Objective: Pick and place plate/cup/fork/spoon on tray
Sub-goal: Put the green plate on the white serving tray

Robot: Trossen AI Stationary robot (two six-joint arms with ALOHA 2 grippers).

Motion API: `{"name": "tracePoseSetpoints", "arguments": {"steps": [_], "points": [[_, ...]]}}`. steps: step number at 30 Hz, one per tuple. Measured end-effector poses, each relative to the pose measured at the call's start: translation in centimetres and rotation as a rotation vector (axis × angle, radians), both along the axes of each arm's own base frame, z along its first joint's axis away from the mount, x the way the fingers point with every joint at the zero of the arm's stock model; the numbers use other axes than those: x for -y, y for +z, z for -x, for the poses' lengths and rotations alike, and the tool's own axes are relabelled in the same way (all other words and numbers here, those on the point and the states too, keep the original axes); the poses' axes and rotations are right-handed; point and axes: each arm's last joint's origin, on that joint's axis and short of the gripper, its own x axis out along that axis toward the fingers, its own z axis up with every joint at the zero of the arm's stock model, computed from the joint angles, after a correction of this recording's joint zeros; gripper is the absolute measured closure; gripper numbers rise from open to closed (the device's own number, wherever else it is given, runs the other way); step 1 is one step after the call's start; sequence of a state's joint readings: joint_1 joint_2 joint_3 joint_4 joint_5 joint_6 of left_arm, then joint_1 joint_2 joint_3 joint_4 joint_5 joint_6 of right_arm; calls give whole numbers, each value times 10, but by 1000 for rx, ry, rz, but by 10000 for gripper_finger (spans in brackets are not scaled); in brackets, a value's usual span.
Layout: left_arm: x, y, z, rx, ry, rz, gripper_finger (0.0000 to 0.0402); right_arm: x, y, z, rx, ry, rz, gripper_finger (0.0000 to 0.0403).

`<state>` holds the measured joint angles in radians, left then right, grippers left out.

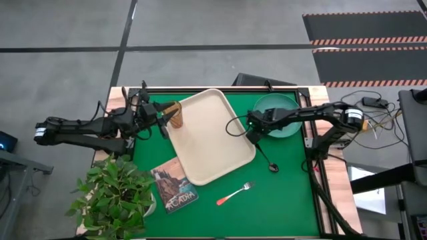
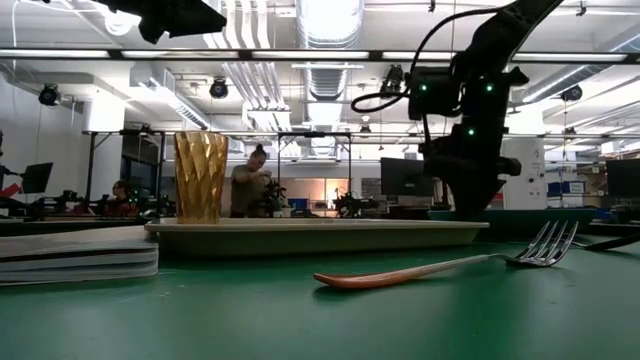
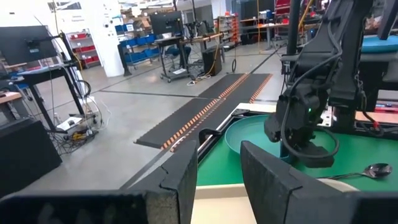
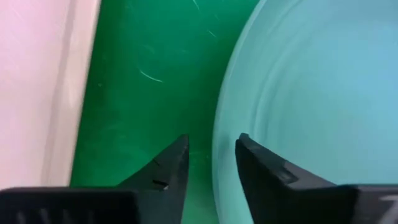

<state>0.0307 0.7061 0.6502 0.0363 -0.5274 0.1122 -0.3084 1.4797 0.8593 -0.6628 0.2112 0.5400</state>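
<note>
The cream tray point(image 1: 210, 133) lies in the middle of the green mat. The amber cup point(image 1: 175, 117) stands upright on the tray's far left corner, as the low view point(image 2: 200, 177) also shows. My left gripper point(image 1: 161, 122) is open and empty, raised beside the cup. The teal plate point(image 1: 280, 113) lies flat on the mat to the right of the tray. My right gripper point(image 4: 211, 155) is open and low at the plate's left rim point(image 4: 219, 124). One finger is over the mat and one over the plate. The dark spoon point(image 1: 267, 160) and the pink-handled fork point(image 1: 235, 193) lie on the mat.
A picture-covered book point(image 1: 173, 190) lies at the tray's near left corner, with a potted plant point(image 1: 117, 190) to its left. The fork is toward the near edge and the spoon is just near of my right gripper. Cables trail off the table's right side.
</note>
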Motion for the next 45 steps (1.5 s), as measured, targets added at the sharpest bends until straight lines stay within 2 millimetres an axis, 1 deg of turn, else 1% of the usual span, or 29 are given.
{"name": "tracePoseSetpoints", "arguments": {"steps": [7,8,13,18,22,25,30,37,41,45], "points": [[0,1,0,11,0,-1,297,0,-1,0,-8,-7,-4,379],[0,1,0,10,0,-1,297,0,0,1,-8,-2,1,385],[0,1,0,9,0,-1,297,-1,10,5,16,8,12,388],[0,1,0,10,0,-1,297,-3,27,10,79,17,28,390],[0,1,0,8,0,-1,297,-6,44,15,128,15,65,391],[0,1,0,9,0,-1,297,-7,62,13,191,19,107,392],[0,1,0,8,0,-1,297,-12,90,-1,279,61,137,394],[0,1,0,10,0,-1,297,-25,117,-36,307,197,199,394],[0,0,0,7,0,-1,297,-39,124,-58,285,331,207,394],[0,0,0,7,0,-1,297,-56,126,-77,271,493,194,394]]}}
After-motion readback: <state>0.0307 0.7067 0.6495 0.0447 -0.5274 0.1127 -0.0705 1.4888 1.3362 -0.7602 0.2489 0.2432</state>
